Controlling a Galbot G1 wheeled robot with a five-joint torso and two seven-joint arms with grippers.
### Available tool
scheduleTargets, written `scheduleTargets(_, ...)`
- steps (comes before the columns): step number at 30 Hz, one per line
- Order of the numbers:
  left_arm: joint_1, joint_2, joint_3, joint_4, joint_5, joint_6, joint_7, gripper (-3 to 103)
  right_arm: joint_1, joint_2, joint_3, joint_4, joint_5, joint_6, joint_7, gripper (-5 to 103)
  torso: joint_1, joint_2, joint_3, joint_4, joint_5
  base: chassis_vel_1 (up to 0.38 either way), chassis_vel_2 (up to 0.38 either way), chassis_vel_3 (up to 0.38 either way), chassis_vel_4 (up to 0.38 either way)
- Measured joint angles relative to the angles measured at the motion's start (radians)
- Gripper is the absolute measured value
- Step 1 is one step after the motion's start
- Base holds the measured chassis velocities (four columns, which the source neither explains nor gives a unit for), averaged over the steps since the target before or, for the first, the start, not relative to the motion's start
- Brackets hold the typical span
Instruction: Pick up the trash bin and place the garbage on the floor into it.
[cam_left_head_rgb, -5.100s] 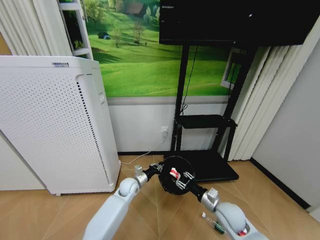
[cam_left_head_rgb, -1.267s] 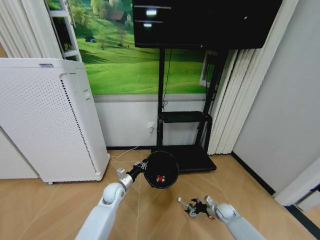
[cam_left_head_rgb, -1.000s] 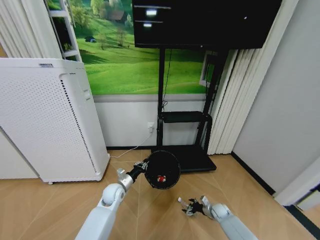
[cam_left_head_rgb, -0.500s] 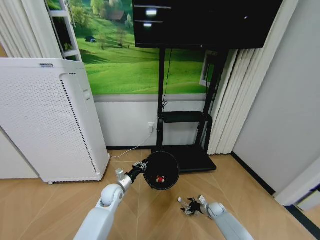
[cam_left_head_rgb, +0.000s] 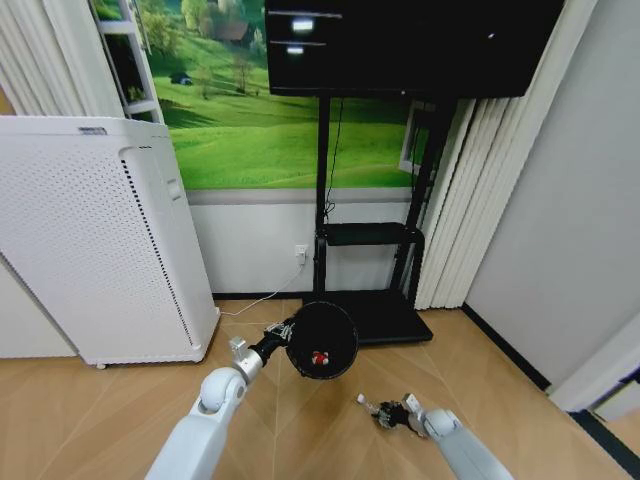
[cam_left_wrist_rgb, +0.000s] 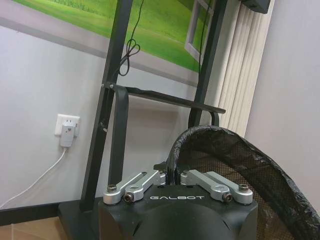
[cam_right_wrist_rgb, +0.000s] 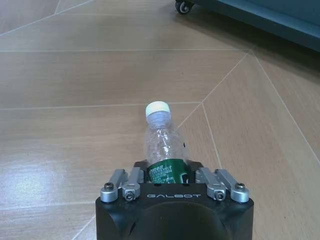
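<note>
The right gripper, low over the wooden floor at the near right, has its jaws closing around the bottle: clear plastic, green label, white cap pointing away from the wrist. The left gripper clamps the rim of the black mesh trash bin, held up left of the bottle, a red-and-white scrap inside.

The small round black mesh trash bin, held off the floor and tilted, contains a red-and-white scrap; the clear green-labelled, white-capped plastic bottle lies low over the wooden floor
</note>
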Motion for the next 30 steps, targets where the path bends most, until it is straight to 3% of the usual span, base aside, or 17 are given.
scheduleTargets(2, -0.002, 0.003, 0.0, 0.0, -0.003, 0.0, 0.0, 7, -0.018, -0.003, 0.008, 0.023, 0.005, 0.0, 0.007, 32, 0.0, 0.0, 0.0, 0.0001, 0.0, 0.0, 0.0, 0.0, 0.0)
scheduleTargets(7, -0.002, 0.003, 0.0, 0.003, -0.004, 0.0, 0.0, 7, -0.046, -0.021, 0.029, 0.063, 0.029, -0.004, 0.017, 26, 0.0, 0.0, 0.0, 0.0001, 0.0006, 0.0, 0.0, 0.0, 0.0)
scheduleTargets(9, 0.001, -0.012, -0.024, 0.028, -0.002, -0.003, 0.001, 7, -0.084, -0.11, 0.167, 0.187, 0.127, -0.027, 0.057, 20, 0.0, 0.0, 0.0, 0.0001, -0.0002, 0.0, 0.0, 0.0, 0.0)
scheduleTargets(15, -0.012, -0.056, -0.076, 0.126, 0.007, -0.016, -0.011, 7, -0.147, -0.179, 0.31, 0.383, 0.239, -0.09, 0.13, 20, 0.0, 0.0, 0.0, -0.0001, 0.0002, 0.0, 0.0, 0.0, 0.0)
scheduleTargets(23, -0.054, -0.101, -0.055, 0.24, -0.022, -0.019, -0.039, 7, -0.196, -0.2, 0.453, 0.694, 0.387, -0.199, 0.193, 20, 0.0, 0.0, 0.0, 0.0006, 0.0003, 0.0, 0.0, 0.0, 0.0)
scheduleTargets(25, -0.073, -0.119, -0.017, 0.257, -0.022, -0.017, -0.044, 7, -0.244, -0.195, 0.49, 0.861, 0.458, -0.255, 0.21, 20, 0.0, 0.0, 0.0, 0.0001, -0.0003, 0.0, 0.0, 0.0, 0.0)
scheduleTargets(30, -0.118, -0.155, 0.059, 0.3, -0.004, -0.017, -0.053, 7, -0.315, -0.166, 0.496, 1.082, 0.482, -0.296, 0.214, 20, 0.0, 0.0, 0.0, -0.0001, -0.0002, 0.0, 0.0, 0.0, 0.0)
